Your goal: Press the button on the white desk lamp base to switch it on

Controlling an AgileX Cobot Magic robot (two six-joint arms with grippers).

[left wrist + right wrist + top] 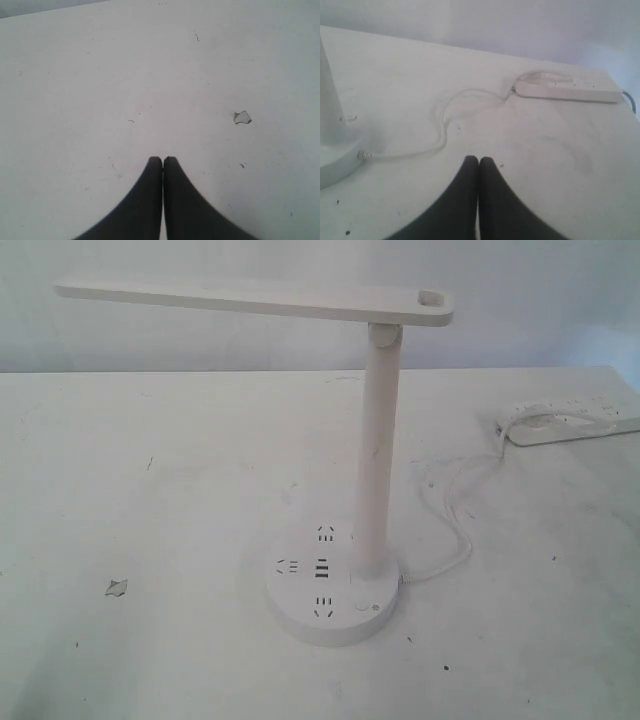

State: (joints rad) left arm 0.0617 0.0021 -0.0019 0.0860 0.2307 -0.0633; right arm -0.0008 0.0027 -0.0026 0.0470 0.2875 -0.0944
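With left claw [162,162] and right claw [478,162] both pressed together, the small, likely stiff button [362,606] at lower centre should be tapped squarely.

Lamp base [335,602] on table [150,540], centre; button [362,606] on its front right; power strip [570,425] behind, far right.

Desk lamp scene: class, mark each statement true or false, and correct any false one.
1. The button sits on top of the white desk lamp base. True.
2. The left gripper is open wide. False: it is shut, holding nothing.
3. A cable runs from the base to the power strip. True.
4. The right gripper is pressing the button. False: it is shut, apart from the base, near the cable.
5. The lamp head is folded down along the post. False: the lamp head stretches out level from the post's top.
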